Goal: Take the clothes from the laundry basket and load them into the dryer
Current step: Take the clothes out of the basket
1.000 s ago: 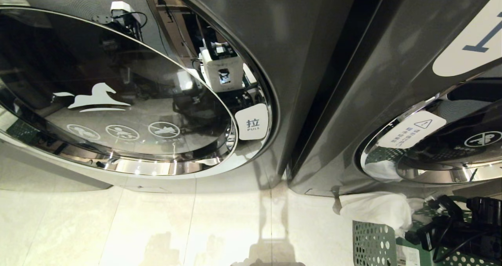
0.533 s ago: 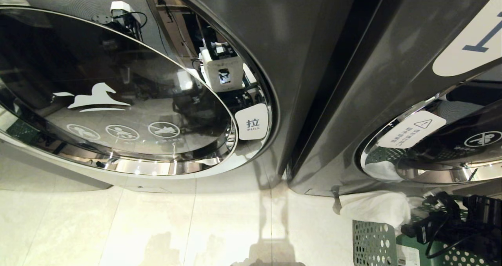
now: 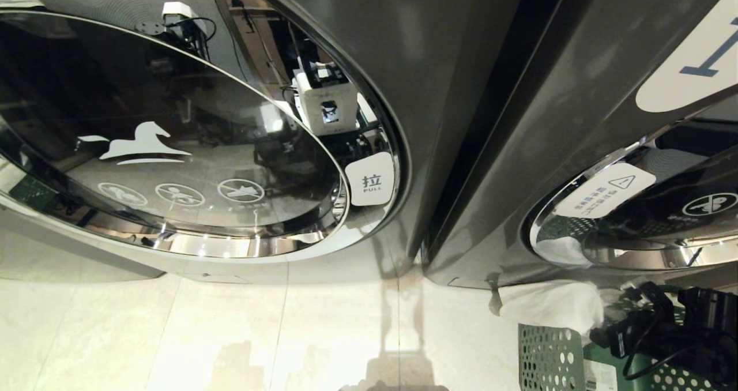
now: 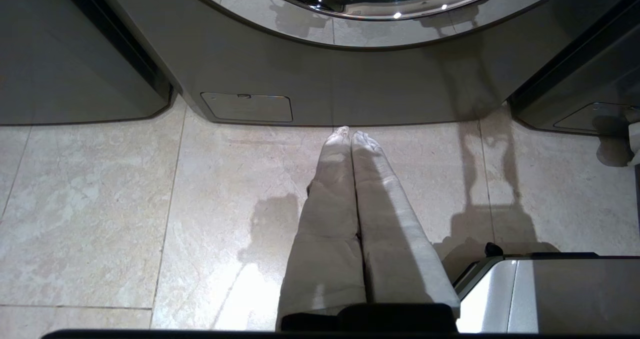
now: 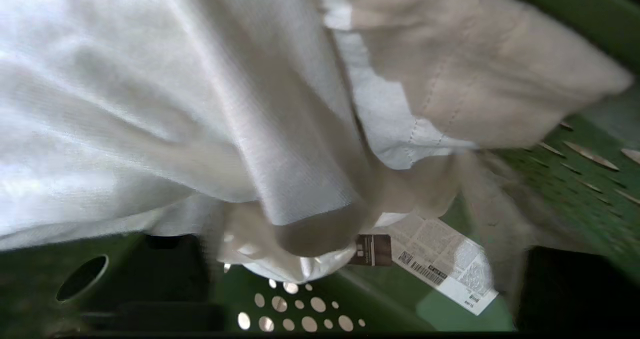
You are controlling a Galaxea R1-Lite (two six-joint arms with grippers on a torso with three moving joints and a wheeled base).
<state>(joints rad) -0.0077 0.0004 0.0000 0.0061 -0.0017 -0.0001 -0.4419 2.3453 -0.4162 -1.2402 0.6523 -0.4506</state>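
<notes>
At lower right of the head view, the right gripper (image 3: pixel 620 339) hangs over the green laundry basket (image 3: pixel 548 359), beside one white garment (image 3: pixel 550 305) draped on its rim; its jaws' spread cannot be told. Two dryers (image 3: pixel 450 91) stand behind. Left wrist view: left gripper (image 4: pixel 348 135) jaws pressed together over floor tiles (image 4: pixel 100 204). Right wrist view: crumpled white cloth (image 5: pixel 175 104) fills the frame above one paper tag (image 5: pixel 440 264).
</notes>
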